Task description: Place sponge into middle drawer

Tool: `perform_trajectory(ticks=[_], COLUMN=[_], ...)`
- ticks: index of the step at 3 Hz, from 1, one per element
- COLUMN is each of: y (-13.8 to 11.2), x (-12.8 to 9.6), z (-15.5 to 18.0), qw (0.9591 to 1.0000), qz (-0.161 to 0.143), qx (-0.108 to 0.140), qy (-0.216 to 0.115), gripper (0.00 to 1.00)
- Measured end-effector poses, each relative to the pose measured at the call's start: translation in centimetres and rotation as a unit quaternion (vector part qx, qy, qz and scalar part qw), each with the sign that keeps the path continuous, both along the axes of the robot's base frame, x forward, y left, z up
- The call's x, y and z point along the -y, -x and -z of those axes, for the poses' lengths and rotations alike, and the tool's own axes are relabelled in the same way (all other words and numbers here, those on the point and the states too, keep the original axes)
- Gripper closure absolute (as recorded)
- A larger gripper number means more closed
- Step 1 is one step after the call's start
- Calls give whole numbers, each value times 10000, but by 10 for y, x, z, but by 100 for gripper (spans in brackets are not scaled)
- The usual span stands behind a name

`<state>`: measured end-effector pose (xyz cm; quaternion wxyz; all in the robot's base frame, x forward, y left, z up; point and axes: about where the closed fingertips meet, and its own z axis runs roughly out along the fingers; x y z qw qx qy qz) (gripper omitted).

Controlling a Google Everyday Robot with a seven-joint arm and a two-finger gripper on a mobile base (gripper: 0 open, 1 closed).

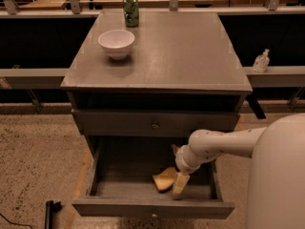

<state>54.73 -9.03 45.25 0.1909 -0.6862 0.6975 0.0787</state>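
The pale-yellow sponge (165, 179) lies on the floor of the open middle drawer (152, 208), right of its centre and near the front board. My gripper (178, 177) reaches down into the drawer from the right and hangs just right of the sponge. Its jaws are open, and one pale finger (180, 185) stands beside the sponge, touching or almost touching its right edge. The white arm (224, 144) comes in from the lower right.
A white bowl (116, 43) and a green can (130, 10) stand on the grey cabinet top (181, 56). The upper drawer front with a round knob (155, 125) is shut. A small white bottle (261, 61) sits on the right ledge. A dark object (49, 213) lies on the floor at left.
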Motion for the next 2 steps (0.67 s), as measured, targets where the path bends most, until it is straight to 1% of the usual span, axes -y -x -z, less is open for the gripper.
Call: perform_trajectory(ticks=[1,2], y=[18,49], x=[14,37], z=[-38,-91], qw=[9994,9963], qz=[289,719], qx=[180,465], qy=[-113,-116], gripper=[18,41])
